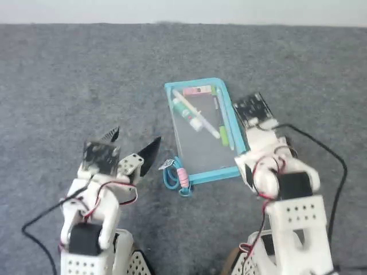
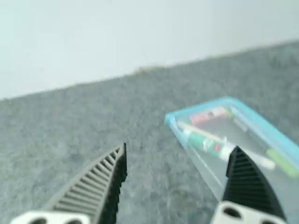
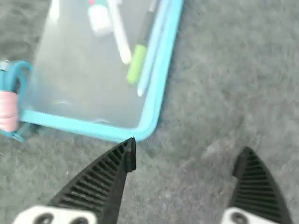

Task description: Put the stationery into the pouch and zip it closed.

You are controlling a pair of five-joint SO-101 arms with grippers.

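— What do the two arms look like?

— Both are made of white plastic. The left arm (image 1: 106,209) and the right arm (image 1: 301,232) have black motor blocks (image 1: 295,184) at the joints. The white plates (image 1: 298,215) lower down have rows of small round holes.

— Are there cables?

— Yes. Thin red and white wires (image 1: 265,166) loop over each arm. A black cable (image 1: 344,167) curves beside the right arm, and there is one more by the left.

— And the grippers?

— The left gripper (image 2: 179,149) and the right gripper (image 3: 188,145) have black, pointed fingers (image 3: 105,175) with fine ribs on the inner side. They are fixed on white parts with dark screw holes. A black circuit board (image 1: 255,110) sits on each wrist.
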